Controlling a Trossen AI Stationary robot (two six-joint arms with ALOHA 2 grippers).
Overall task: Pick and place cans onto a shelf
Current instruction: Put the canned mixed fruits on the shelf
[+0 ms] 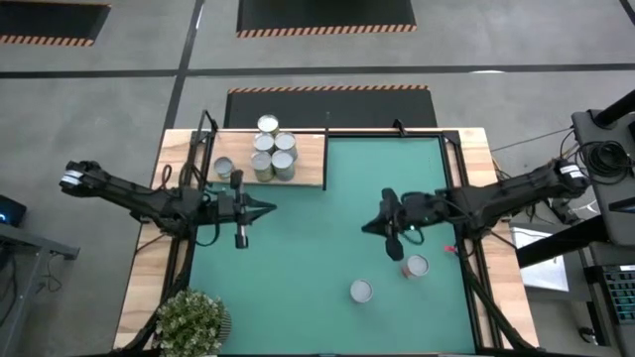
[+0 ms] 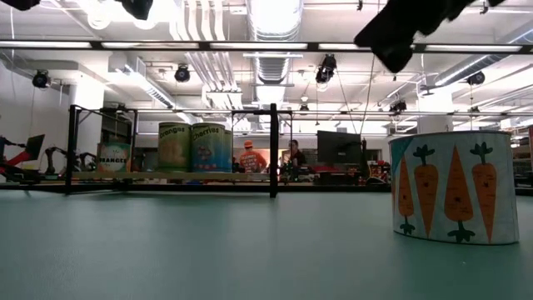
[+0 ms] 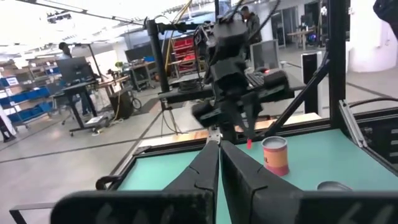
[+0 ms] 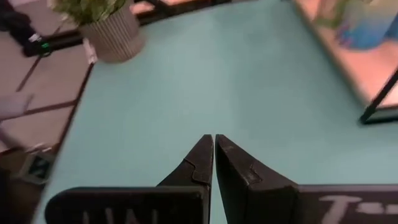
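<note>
Several cans (image 1: 270, 149) stand upright on the light-wood shelf (image 1: 308, 164) at the table's far left; the low view shows them in a row (image 2: 193, 148). Two more cans stand on the green mat near the front right, one (image 1: 416, 266) beside the right arm and one (image 1: 361, 291) nearer the front edge. The carrot-printed can (image 2: 454, 187) fills the right of the low view. My left gripper (image 1: 269, 209) hangs shut above the mat just in front of the shelf, pointing right. My right gripper (image 1: 365, 226) hangs shut over the mat's middle right, pointing left. Both hold nothing.
A potted plant (image 1: 193, 322) stands at the near left corner. A black frame (image 2: 272, 150) runs along the table's edges. The green mat (image 1: 317, 268) lies bare between the two grippers. People stand in the room behind the table.
</note>
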